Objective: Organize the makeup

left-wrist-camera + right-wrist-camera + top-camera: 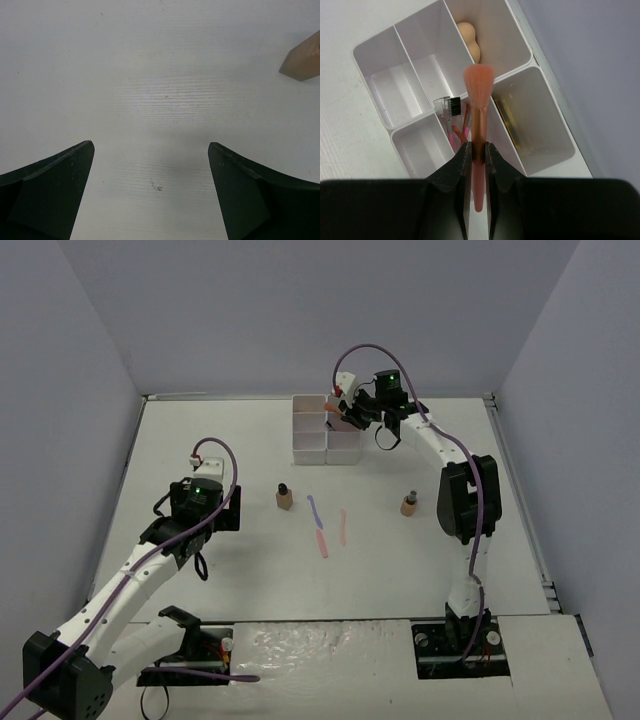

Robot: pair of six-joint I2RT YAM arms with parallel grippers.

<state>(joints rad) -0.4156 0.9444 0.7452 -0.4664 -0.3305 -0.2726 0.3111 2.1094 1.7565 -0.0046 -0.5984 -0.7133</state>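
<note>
My right gripper (478, 148) is shut on the handle of a peach-pink brush (479, 85), held above the white compartment box (375, 50) at the back of the table (200, 440). In the box lie a peach sponge (468, 42), pink and red sticks with a small black-bristled brush (451, 106), and dark gold items (517, 125). On the table, two tan bottles (285, 498) (409, 503) stand upright. A blue stick (313, 508), a pink stick (321, 543) and a peach stick (343, 525) lie between them. My left gripper (150, 146) is open over bare table, left of the nearer tan bottle (302, 62).
The box (325, 430) stands against the back wall, with grey walls on three sides. My right arm (460, 495) rises just right of the second bottle. The arm bases and cables sit at the near edge.
</note>
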